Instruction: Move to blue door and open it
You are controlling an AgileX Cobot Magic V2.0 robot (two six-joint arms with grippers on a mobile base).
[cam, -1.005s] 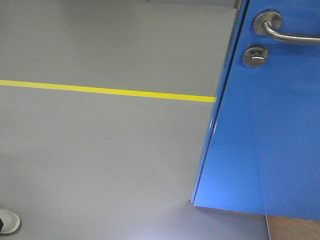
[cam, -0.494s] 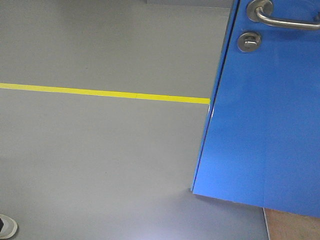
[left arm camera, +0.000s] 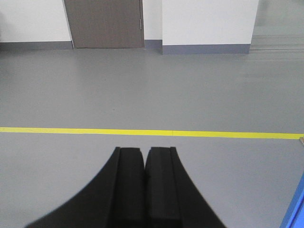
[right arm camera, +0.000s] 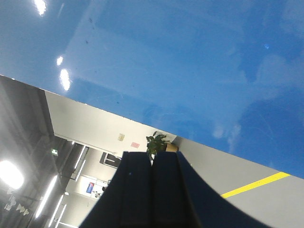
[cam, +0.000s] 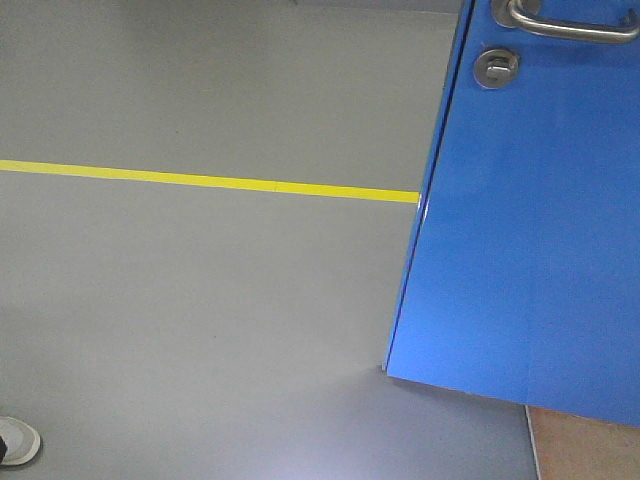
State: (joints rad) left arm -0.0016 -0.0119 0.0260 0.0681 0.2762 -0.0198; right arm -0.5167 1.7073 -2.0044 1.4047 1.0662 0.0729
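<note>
The left arm's black two-fingered gripper [left arm camera: 144, 156] is clenched, its fingers pressed together with nothing between them, and it hangs over bare grey floor [left arm camera: 152, 90] short of a yellow tape line [left arm camera: 142, 132] that crosses its view from side to side. The right arm's black gripper [right arm camera: 152, 161] is likewise clenched on nothing, pointing toward the tall glossy bright-blue flat door panel [cam: 530, 220], whose shiny face fills the upper part of the right wrist view and mirrors ceiling lights; whether the fingertips touch the panel cannot be told. In the front view the door takes up the right side, its left vertical edge slanting down to a bottom corner that sits on the grey floor, with a silver metal lever handle [cam: 560, 22] at the top edge and a round silver lock [cam: 496, 67] just below it. Left of the door edge the floor lies open, crossed by the yellow line that meets the door's edge. A white shoe [cam: 17, 441] shows at the lower left corner, well apart from the door. A brownish strip of flooring [cam: 585, 450] shows under the door's bottom edge at lower right
</note>
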